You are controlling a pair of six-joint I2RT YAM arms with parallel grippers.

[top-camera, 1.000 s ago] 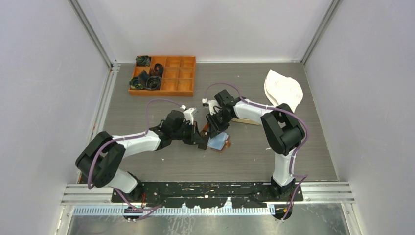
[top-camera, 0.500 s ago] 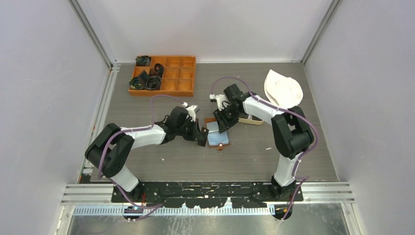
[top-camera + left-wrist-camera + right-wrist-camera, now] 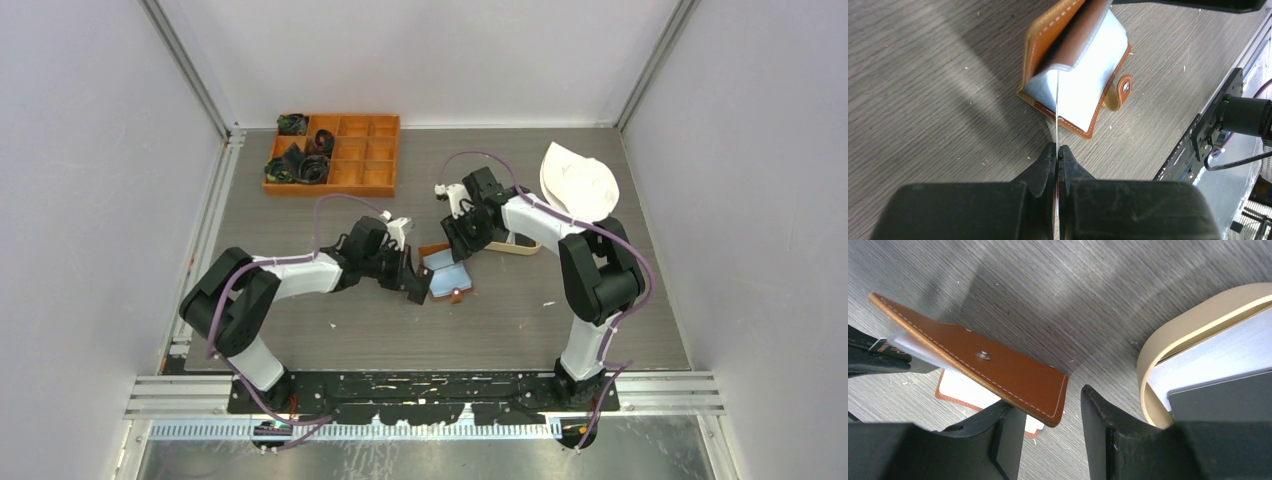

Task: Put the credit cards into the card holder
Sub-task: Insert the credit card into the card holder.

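The card holder lies open on the table, a brown leather wallet with clear pockets and a snap tab. My left gripper is shut on a thin credit card seen edge-on; the card's far end reaches the pockets. In the top view this gripper is just left of the card holder. My right gripper is open behind the wallet, and the raised flap has its corner over the gap, against the left finger. More credit cards, white-grey and black, lie in the tray.
The oval tan tray sits right of my right gripper, also in the top view. An orange compartment box with dark items stands at the back left. A white curved object lies at the back right.
My right gripper has opened and moved back and to the right. The left gripper has pushed the card slightly right toward the wallet, whose flap now stands raised.
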